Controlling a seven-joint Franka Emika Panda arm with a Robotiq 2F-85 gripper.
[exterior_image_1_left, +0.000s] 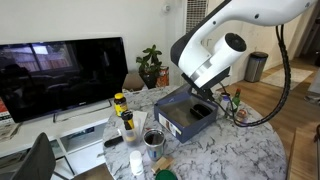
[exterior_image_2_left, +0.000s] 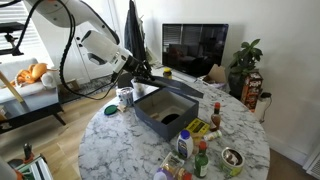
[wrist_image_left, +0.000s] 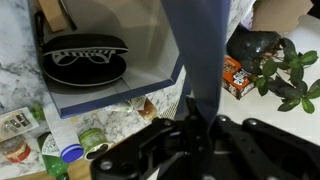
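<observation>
I see the gripper clenched on the box lid, approx mid-edge; black case sits inside, box on desk.

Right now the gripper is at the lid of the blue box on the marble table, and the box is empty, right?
Not empty: the wrist view shows a black case lying inside the blue box. The gripper is at its lid, on the marble table, as you said.
</observation>
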